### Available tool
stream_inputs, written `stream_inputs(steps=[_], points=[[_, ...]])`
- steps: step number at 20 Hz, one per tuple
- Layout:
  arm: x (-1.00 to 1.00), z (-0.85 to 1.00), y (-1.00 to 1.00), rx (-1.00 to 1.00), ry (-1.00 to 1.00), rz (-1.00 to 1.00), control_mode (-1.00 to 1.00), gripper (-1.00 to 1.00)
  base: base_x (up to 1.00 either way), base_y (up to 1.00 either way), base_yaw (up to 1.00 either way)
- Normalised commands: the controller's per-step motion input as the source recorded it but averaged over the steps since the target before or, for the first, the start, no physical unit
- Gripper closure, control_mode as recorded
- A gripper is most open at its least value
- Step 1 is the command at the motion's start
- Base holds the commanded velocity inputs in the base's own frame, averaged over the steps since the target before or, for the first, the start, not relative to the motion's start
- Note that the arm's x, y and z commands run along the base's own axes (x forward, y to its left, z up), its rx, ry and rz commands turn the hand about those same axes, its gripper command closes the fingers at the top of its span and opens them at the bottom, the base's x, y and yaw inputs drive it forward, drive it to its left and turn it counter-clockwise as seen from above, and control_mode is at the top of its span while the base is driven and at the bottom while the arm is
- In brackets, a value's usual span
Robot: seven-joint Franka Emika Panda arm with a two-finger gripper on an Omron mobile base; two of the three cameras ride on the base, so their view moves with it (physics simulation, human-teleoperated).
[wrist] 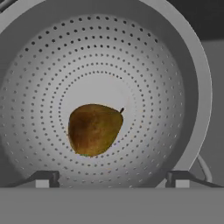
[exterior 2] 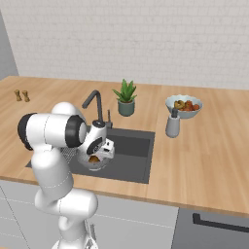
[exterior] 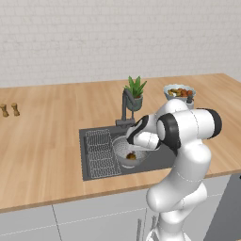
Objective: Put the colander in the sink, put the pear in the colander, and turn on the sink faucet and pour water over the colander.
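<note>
You are looking at a long wooden worktop (exterior: 47, 136) with a white brick wall (exterior: 94, 37) behind it and grey cupboards below. The dark sink (exterior: 162, 159) is set into the worktop, and the colander (exterior: 123, 151) sits inside it, next to the wire rack (exterior: 100, 153). The pear (wrist: 93, 128) lies in the bottom of the colander, near the middle. Your gripper (wrist: 113, 179) hangs just above the pear with its fingers spread wide on either side, holding nothing. The sink faucet (exterior 2: 95, 104) stands at the back edge of the sink, close to the arm. A green plant (exterior 2: 126, 97) is just beside it, and a fruit bowl (exterior 2: 183, 106) and a grey bottle (exterior 2: 172, 124) stand further right. Two small brown shakers (exterior: 9, 109) are far off on the left. The front of the worktop has lots of open room
</note>
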Motion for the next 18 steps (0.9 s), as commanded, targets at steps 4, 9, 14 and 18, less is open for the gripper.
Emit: stream_inputs(steps=[4, 9, 14, 18], points=[[0.01, 0.00, 0.00, 0.00, -0.01, 0.00, -1.00, -1.00, 0.00, 0.00, 0.00], [0.00, 0.05, -0.02, 0.01, -0.04, 0.00, -1.00, -1.00, 0.00, 0.00, 0.00], [0.33, 0.22, -0.32, 0.10, -0.14, 0.00, -1.00, -1.00, 0.00, 0.00, 0.00], [0.13, 0.22, -0.42, 0.15, -0.23, 0.00, -1.00, -1.00, 0.00, 0.00, 0.00]])
